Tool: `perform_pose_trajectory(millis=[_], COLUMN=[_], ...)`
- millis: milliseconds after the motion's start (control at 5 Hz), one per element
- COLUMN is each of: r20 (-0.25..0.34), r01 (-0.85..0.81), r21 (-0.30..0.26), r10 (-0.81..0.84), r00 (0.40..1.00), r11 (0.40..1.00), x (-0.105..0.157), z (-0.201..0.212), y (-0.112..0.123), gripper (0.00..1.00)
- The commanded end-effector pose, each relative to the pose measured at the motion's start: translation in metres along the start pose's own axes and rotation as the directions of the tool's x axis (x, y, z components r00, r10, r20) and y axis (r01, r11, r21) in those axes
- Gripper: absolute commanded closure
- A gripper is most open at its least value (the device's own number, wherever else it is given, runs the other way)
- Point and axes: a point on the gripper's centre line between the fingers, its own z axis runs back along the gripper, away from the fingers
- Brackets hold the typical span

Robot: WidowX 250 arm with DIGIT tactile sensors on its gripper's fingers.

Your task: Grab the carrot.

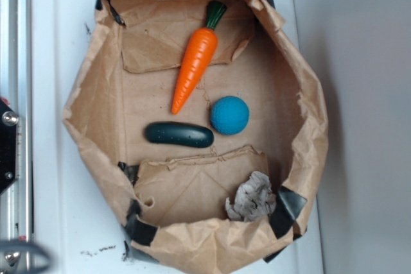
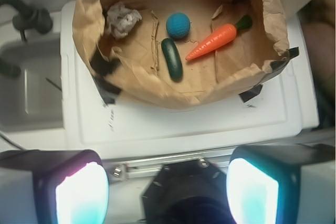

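The carrot [image 1: 196, 62] is bright orange with a dark green stem top. It lies on the floor of a brown paper bag [image 1: 90, 94], tip pointing toward the bag's middle. In the wrist view the carrot [image 2: 214, 41] lies far ahead at the upper right, inside the bag [image 2: 157, 90]. My gripper [image 2: 168, 182] is open, its two fingers [image 2: 79, 192] spread wide at the bottom of the wrist view with nothing between them. It hangs well short of the bag, over the robot's base. The exterior view does not show the fingers.
A dark green oblong [image 1: 179, 134] and a blue ball [image 1: 229, 115] lie next to the carrot's tip. A crumpled paper wad [image 1: 252, 198] sits in a bag corner. The bag's raised walls stand on a white board [image 1: 51, 190]. Black cables [image 2: 26, 17] lie at the left.
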Motion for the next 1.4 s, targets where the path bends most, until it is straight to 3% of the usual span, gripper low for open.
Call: perform_pose_trajectory(millis=[0,200,400,1000,1200], r20=[0.075,0.16,0.125,0.125,0.153], r01=[-0.121,-0.344,-0.379,-0.379,-0.495], r21=[-0.022,-0.034,-0.032,-0.032,-0.037], r10=[0.122,0.345,0.38,0.38,0.494], r00=[0.99,0.925,0.917,0.917,0.856], r11=[0.992,0.938,0.925,0.925,0.868], x=[0.057,0.075,0.097,0.097,0.114], z=[-0.001,-0.034,-0.065,-0.065,-0.076], y=[-0.019,0.012,0.031,0.031,0.048], gripper=[0.0,0.0,0.0,0.0,0.0])
